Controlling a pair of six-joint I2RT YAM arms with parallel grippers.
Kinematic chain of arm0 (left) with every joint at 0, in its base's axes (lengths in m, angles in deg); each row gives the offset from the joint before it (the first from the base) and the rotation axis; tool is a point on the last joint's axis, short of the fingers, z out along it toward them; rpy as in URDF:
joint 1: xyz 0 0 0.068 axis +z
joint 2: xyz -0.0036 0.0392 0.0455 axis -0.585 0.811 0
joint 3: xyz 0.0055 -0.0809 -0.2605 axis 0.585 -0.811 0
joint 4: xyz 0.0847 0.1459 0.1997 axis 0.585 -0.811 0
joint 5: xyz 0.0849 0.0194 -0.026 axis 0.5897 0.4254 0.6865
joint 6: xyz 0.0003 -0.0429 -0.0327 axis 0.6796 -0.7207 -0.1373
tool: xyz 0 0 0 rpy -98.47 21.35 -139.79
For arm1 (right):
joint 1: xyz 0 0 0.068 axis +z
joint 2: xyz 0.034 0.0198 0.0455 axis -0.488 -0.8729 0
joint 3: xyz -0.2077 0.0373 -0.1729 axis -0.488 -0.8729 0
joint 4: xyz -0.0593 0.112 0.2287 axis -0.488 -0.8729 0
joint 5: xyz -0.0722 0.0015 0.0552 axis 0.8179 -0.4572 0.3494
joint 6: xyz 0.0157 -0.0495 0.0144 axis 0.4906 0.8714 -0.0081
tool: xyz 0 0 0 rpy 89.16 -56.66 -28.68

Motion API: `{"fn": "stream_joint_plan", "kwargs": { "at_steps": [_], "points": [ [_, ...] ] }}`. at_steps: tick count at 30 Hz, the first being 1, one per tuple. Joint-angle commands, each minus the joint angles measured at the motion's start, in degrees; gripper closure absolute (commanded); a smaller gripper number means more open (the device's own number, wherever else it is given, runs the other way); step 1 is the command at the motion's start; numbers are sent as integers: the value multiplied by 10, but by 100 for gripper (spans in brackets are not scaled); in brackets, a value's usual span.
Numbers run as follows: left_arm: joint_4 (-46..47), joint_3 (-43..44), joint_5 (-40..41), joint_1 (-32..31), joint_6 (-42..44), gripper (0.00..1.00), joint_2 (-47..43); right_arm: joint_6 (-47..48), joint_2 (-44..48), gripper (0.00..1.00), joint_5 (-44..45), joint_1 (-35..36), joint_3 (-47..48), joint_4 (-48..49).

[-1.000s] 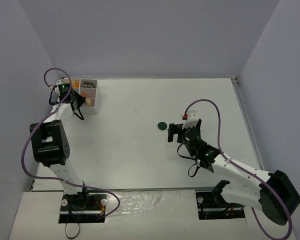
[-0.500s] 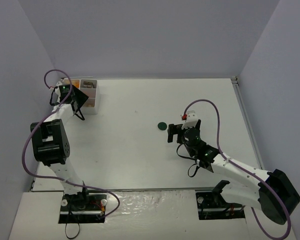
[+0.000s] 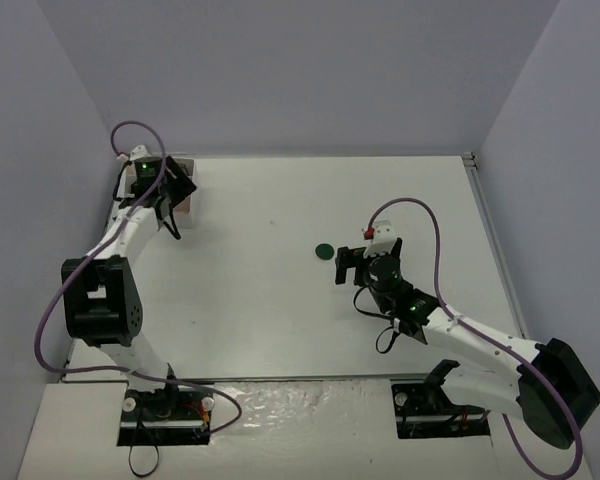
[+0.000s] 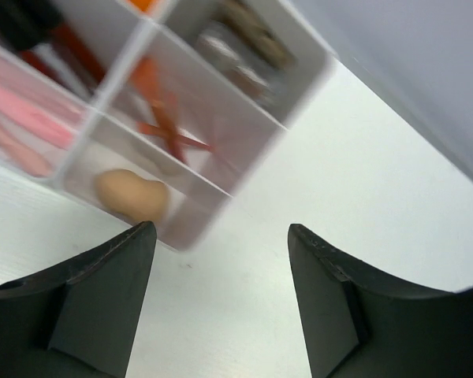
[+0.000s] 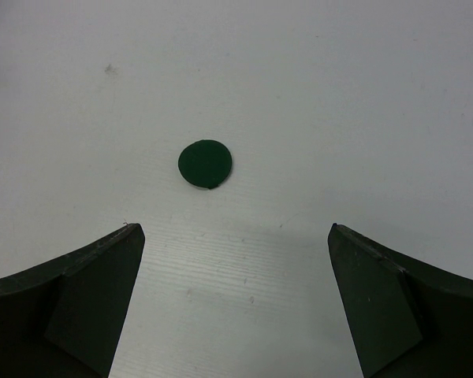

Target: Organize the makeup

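The dark-green compact (image 3: pixel 324 251) lies alone on the tabletop (image 3: pixel 260 310), right of its middle and well apart from the rest of the makeup. From the right wrist we see it flat and round, just ahead of the right gripper (image 5: pixel 234 228), whose jaws are spread wide with nothing between them. Only the left wrist view shows us the rest: a beige sponge (image 4: pixel 132 196), red-orange sticks (image 4: pixel 167 130) and blurred pink items (image 4: pixel 24 118) inside the compartments of the white box (image 4: pixel 303 94) at the far left corner. From overhead, the left gripper (image 3: pixel 180 185) covers most of that box. Its jaws are parted and empty.
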Motion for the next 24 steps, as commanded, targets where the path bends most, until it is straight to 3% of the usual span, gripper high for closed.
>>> {"fn": "stream_joint_plan", "kwargs": {
  "at_steps": [1,5,11,20,24],
  "points": [
    [-4,31,-8,-141,87,36,-78,-1,35,0,6,-2,7,45],
    [-28,22,-13,-246,77,36,-65,6,76,0,-3,-3,-13,64],
    [-28,-6,2,-371,-17,36,-31,13,148,0,-2,-2,-44,85],
    [34,-41,37,-433,-139,40,16,12,178,0,6,-3,-61,99],
    [13,-28,62,-447,-197,57,51,16,158,0,2,-2,-54,97]
  ]
}}
